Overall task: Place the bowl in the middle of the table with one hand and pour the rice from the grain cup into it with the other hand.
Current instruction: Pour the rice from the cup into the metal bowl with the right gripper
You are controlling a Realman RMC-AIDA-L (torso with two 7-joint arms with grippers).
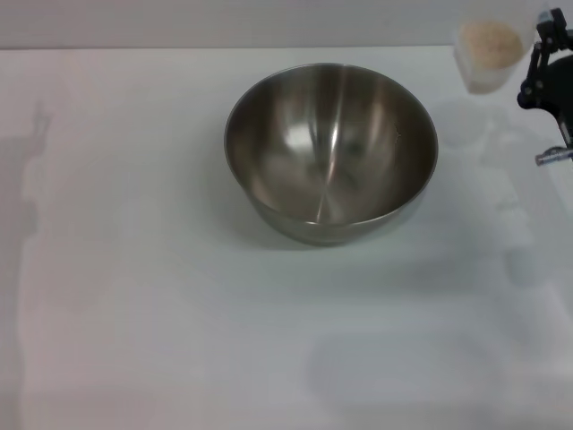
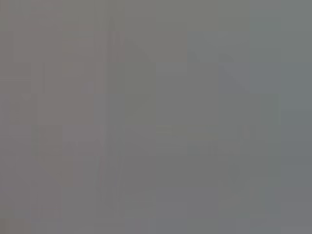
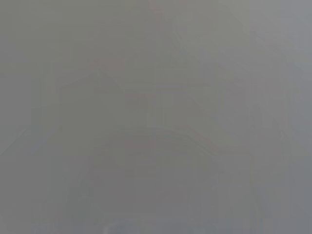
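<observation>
The large round stainless-steel bowl [image 1: 331,152] is sitting empty near the middle of the plain white table [image 1: 134,313]: placement done. I am holding the small clear grain cup [image 1: 488,54] of off-white rice [image 1: 490,39] in my right gripper, far right; its fingers are closed. Pouring is outstanding. My left gripper is not showing.

Silver bowl [image 1: 331,152], white table [image 1: 134,313], beige rice [image 1: 489,40], black hand [image 1: 546,76].

No readable text, label, brand, number or sign anywhere. Bowl [image 1: 330,150]: bare metal, unmarked. Cup [image 1: 488,54]: no scale lines or print legible. Table [image 1: 134,296]: plain white, nothing written. Both wrist views: flat grey, nothing to read.
</observation>
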